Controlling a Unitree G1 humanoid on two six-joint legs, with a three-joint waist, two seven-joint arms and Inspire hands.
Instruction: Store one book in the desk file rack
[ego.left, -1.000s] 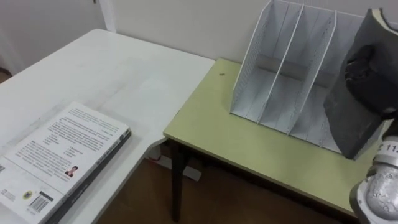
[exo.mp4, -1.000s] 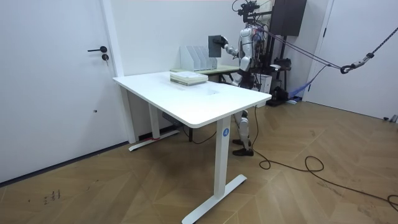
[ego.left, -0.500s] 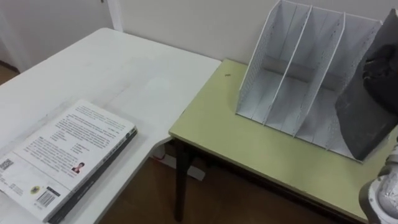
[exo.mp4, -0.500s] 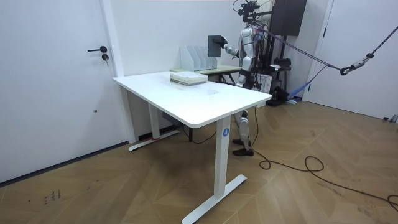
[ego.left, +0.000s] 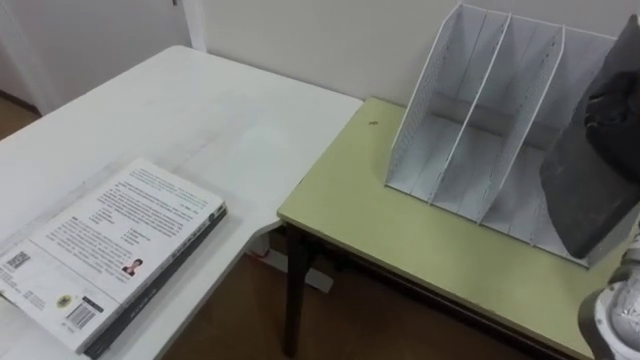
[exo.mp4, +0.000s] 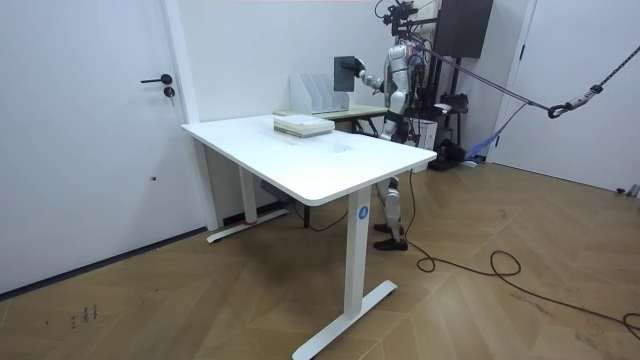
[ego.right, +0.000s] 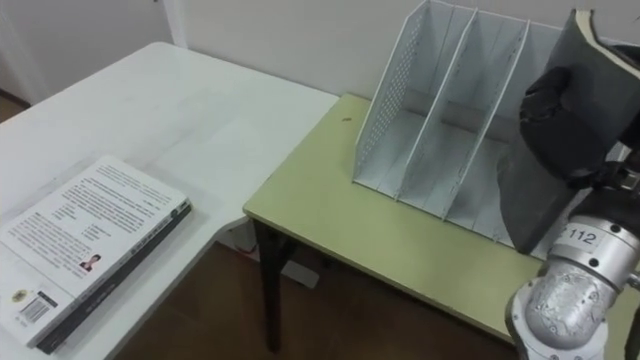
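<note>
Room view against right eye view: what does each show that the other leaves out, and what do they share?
Room view: the door, the wood floor and the robot standing at the green desk. Right eye view: the right hand curled round the dark book, and the dividers of the rack. Both: the white table, the white book on it, rack and held book.

The file rack (ego.left: 468, 110) stands by the green desk's (ego.left: 400, 250) far edge, its slots open to the front and top; the left and middle ones are unblocked between thin dividers. The dark book (ego.right: 545, 190), gripped by the right hand (ego.right: 565, 95), fronts the right slot — the desk's near edge lies bare.
</note>
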